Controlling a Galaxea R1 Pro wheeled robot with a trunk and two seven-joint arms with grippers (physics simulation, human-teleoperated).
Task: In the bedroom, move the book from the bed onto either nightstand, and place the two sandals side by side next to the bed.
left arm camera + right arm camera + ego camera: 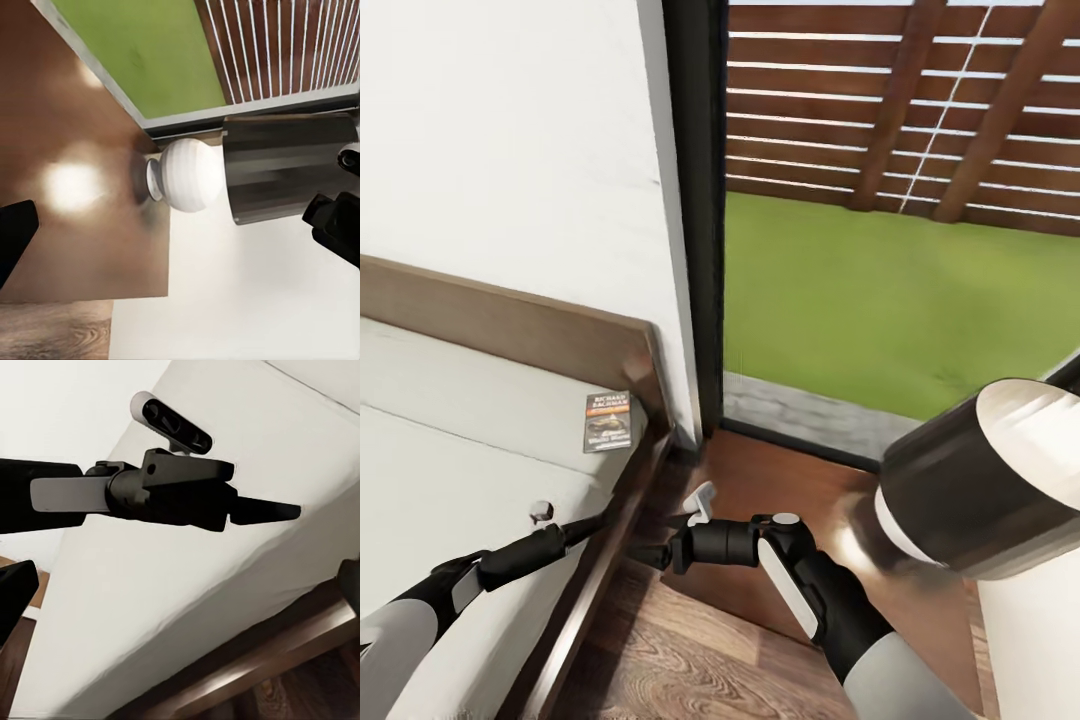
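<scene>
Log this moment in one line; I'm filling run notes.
book: on bed, near headboard | left pincer: over mattress edge, empty | lamp: on nightstand

Book (608, 421) lies flat, cover up, on the bed (450, 450) mattress's corner; nightstand (800, 480) glossy beside it.

left wrist cam: glossy brown nightstand top (82, 225) with two bright light reflections. lamp (225, 176) on it, white round base, dark grey shade. plain white wall beside the lamp. window (225, 60) past the nightstand's far edge: dark frame, green grass, slatted brown fence. wood-plank floor (52, 330) at the nightstand's near edge. dark gripper finger (15, 236) at frame edge, jaw state unclear
</scene>
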